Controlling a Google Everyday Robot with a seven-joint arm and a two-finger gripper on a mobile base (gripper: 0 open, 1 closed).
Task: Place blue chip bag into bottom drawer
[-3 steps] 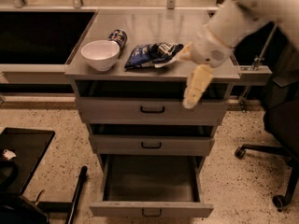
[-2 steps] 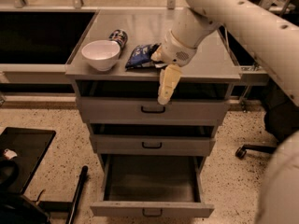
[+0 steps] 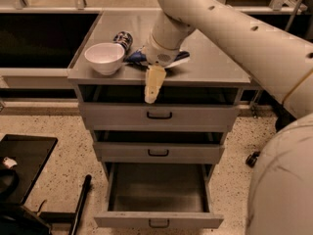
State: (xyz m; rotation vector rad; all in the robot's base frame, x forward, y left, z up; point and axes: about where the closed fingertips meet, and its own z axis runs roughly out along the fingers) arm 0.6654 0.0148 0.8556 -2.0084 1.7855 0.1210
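Camera view, the only one:

- The bag (image 3: 136,57) lies on the desk (image 3: 215,65), near the middle of the top and close to its near edge. Only its left and right ends show, because the arm's (image 3: 234,28) wrist covers the middle. From those ends, its long axis runs left to right, roughly along the near edge.
- The claw (image 3: 151,96) hangs just in front of the bag. It points down past the near edge of the desk, in front of the gap above the top drawer (image 3: 205,115). It is spread wide, and no grip on the bag is visible.
- The bowl (image 3: 104,58) stands upright to the left of the bag. The can (image 3: 123,39) is beyond them.
- The bottom drawer (image 3: 127,220) is pulled out toward the camera. The middle drawer (image 3: 122,152) sits further in.
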